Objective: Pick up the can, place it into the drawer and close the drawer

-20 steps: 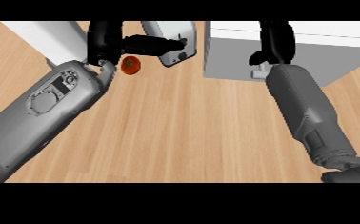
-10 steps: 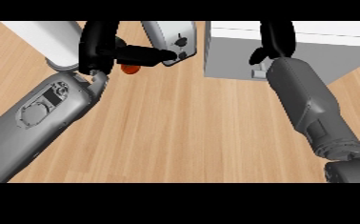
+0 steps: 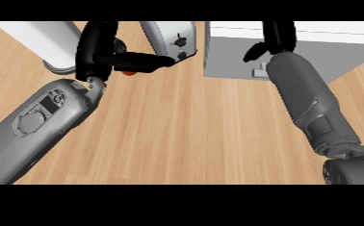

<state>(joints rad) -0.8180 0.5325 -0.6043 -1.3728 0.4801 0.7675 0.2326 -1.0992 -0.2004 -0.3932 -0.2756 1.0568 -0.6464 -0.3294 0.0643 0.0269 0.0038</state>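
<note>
Only a sliver of the orange-red can (image 3: 128, 72) shows on the wooden counter (image 3: 185, 124), just under the thumb of my left hand (image 3: 98, 52). That hand stands over the can's left side, fingers pointing away from me and thumb stretched to the right across the can; I cannot see it curled round it. The white drawer unit (image 3: 320, 40) sits at the back right, its grey front (image 3: 231, 61) facing me. My right hand (image 3: 276, 35) hangs in front of that unit, fingers relaxed, holding nothing.
A grey-white appliance with two dark knobs (image 3: 174, 40) stands right behind the can, close to my left thumb. A white rounded object (image 3: 46, 42) fills the back left corner. Both grey forearms cross the counter from below.
My left hand has come down and nearer, so its thumb now covers most of the can. The can has stayed put. My right hand has barely shifted.
</note>
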